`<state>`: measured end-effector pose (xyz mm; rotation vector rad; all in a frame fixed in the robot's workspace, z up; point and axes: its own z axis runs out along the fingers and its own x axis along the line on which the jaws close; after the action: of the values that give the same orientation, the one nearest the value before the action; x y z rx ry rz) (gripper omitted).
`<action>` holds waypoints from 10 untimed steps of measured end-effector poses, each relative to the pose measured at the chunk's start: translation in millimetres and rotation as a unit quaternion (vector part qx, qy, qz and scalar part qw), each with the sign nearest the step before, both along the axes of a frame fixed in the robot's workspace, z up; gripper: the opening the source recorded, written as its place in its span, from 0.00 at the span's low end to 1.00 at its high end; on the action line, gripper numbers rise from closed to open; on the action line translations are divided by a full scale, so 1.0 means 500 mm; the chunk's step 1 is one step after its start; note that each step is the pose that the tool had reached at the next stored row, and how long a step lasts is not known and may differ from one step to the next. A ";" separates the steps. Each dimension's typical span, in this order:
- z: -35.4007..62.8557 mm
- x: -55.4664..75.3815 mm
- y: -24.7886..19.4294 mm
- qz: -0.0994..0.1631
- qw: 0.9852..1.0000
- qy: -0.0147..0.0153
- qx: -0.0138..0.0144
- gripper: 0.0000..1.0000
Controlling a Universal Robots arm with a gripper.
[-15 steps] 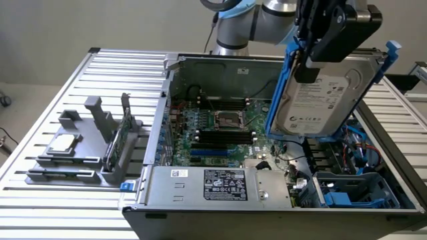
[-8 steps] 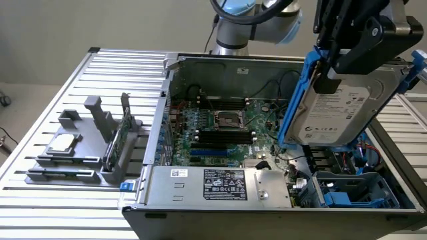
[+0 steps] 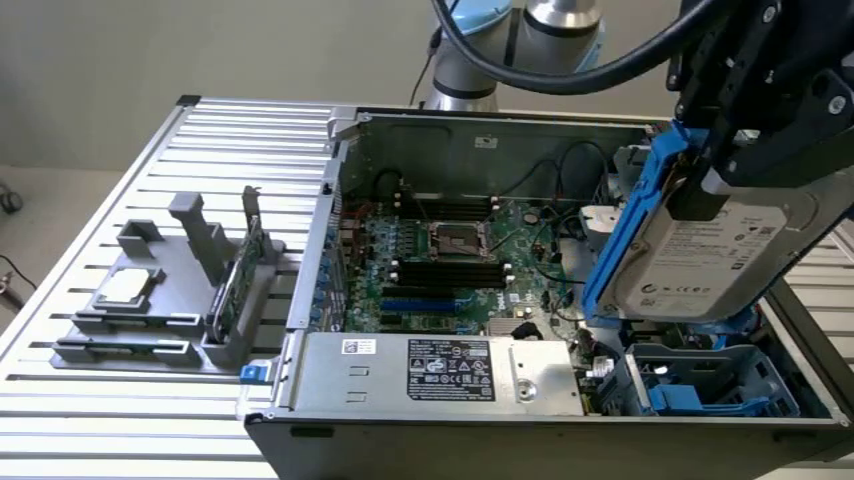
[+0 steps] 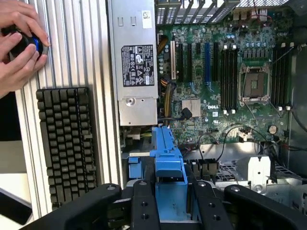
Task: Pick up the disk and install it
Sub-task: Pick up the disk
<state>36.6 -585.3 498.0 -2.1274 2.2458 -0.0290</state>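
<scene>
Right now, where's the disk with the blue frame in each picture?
Exterior view: the disk hangs tilted in the gripper on the exterior view's right, above the open computer case.
Wrist view: its blue frame sticks out between the black fingers.
Shared landmark: the silver power supply.
</scene>
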 end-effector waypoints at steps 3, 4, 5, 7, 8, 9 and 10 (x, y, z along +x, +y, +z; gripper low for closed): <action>0.000 0.012 -0.0179 0.000 1.000 0.000 0.000 0.33; -0.001 0.016 -0.0234 0.000 1.000 0.000 0.000 0.33; -0.001 0.021 -0.0285 0.000 1.000 0.000 0.000 0.33; -0.002 0.033 -0.0364 0.000 1.000 0.000 0.000 0.33; -0.003 0.041 -0.0397 0.000 1.000 0.000 0.000 0.33; -0.004 0.050 -0.0422 0.000 1.000 0.000 0.000 0.33; -0.006 0.059 -0.0443 0.000 1.000 0.000 0.000 0.33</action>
<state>65.9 -607.4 495.0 -2.1271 2.2456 -0.0285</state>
